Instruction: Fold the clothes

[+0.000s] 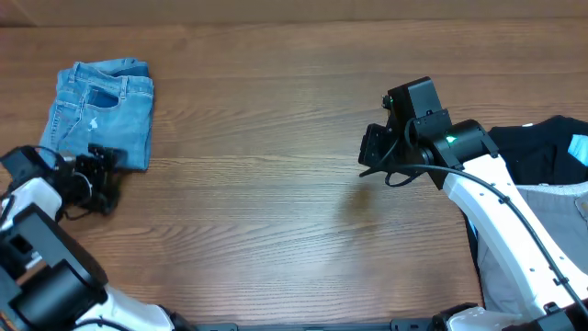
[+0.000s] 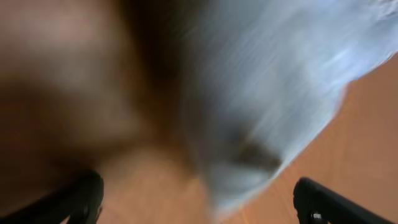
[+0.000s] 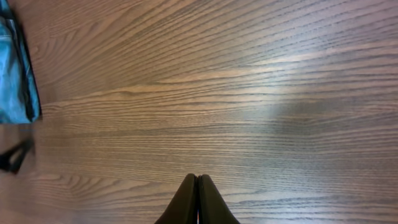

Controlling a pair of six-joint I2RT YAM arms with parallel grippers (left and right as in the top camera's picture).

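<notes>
The clothes, a pair of light-blue jeans (image 1: 103,108), lie folded into a compact rectangle at the table's far left. My left gripper (image 1: 103,164) sits at the bundle's near edge. In the left wrist view, which is motion-blurred, the jeans (image 2: 280,81) fill the upper right, and the left gripper (image 2: 199,208) is open, its fingers wide apart with nothing between them. My right gripper (image 1: 372,152) hovers over bare wood right of centre. The right wrist view shows the right gripper (image 3: 198,182) shut on nothing, with the jeans (image 3: 13,68) far off at the left edge.
A black garment (image 1: 537,147) and a plain grey garment (image 1: 551,221) lie piled at the table's right edge beside the right arm. Bare wooden tabletop (image 1: 257,211) stretches between the two arms.
</notes>
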